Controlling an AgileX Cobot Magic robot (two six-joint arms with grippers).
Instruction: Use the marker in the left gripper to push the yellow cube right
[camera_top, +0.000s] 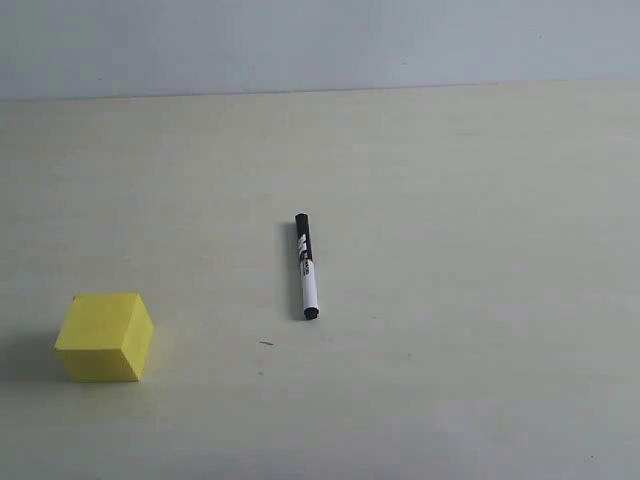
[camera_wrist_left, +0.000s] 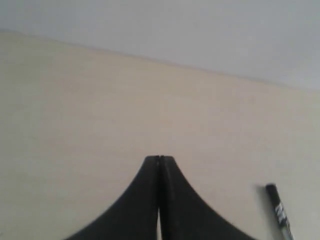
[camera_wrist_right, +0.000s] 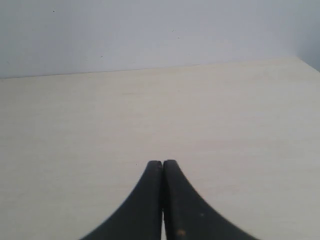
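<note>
Lying flat on the pale wooden table (camera_top: 450, 180), the slim white, black-capped marker (camera_top: 306, 266) rests well apart from the matte bright yellow cube (camera_top: 103, 336), on the cube's right. The black left gripper (camera_wrist_left: 160, 159) and black right gripper (camera_wrist_right: 162, 163) both have fingers pressed together, empty.
</note>
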